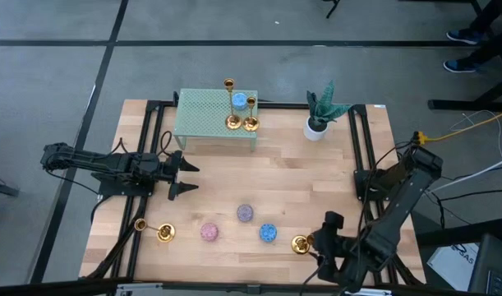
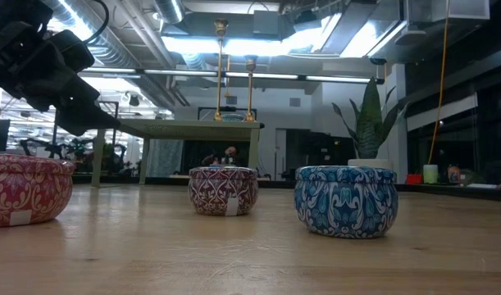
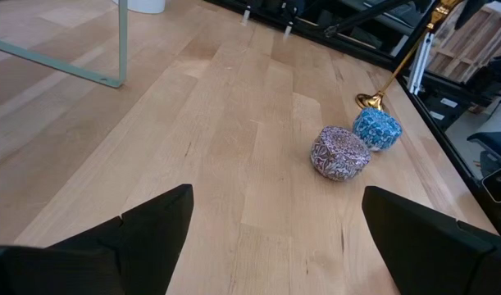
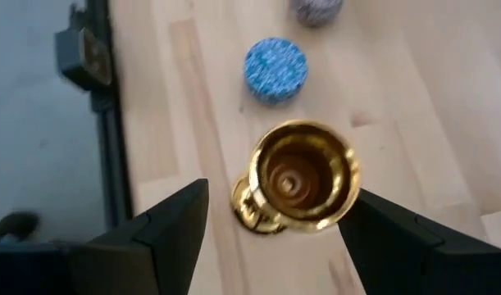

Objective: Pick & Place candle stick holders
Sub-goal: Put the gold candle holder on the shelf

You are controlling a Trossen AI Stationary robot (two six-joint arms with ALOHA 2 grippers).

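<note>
Near the front edge of the table (image 1: pixel 275 189), right of centre: one gold candle stick holder (image 4: pixel 303 176), standing upright, its cup mouth facing our right gripper (image 4: pixel 270 233), whose fingers stand spread on either side of it, not yet pressing.

Risk: we judge the round, shiny body may tip or squirt out as we close, and the table's near edge is just beside it.

Left front: a second candle stick holder (image 1: pixel 154 229), also standing upright, near the frame rail.

Far side: two holders upright on the green stand (image 1: pixel 209 119) beside a blue candle (image 1: pixel 238 100); tall stems, easily tipped.

Left gripper (image 1: pixel 185 177): fingers wide apart, empty, above open board.

Obstacles mid-table: pink candle (image 1: pixel 209 233), purple-grey candle (image 1: pixel 246 213), second blue candle (image 1: pixel 269 233). Potted plant (image 1: pixel 320 111) far right.
</note>
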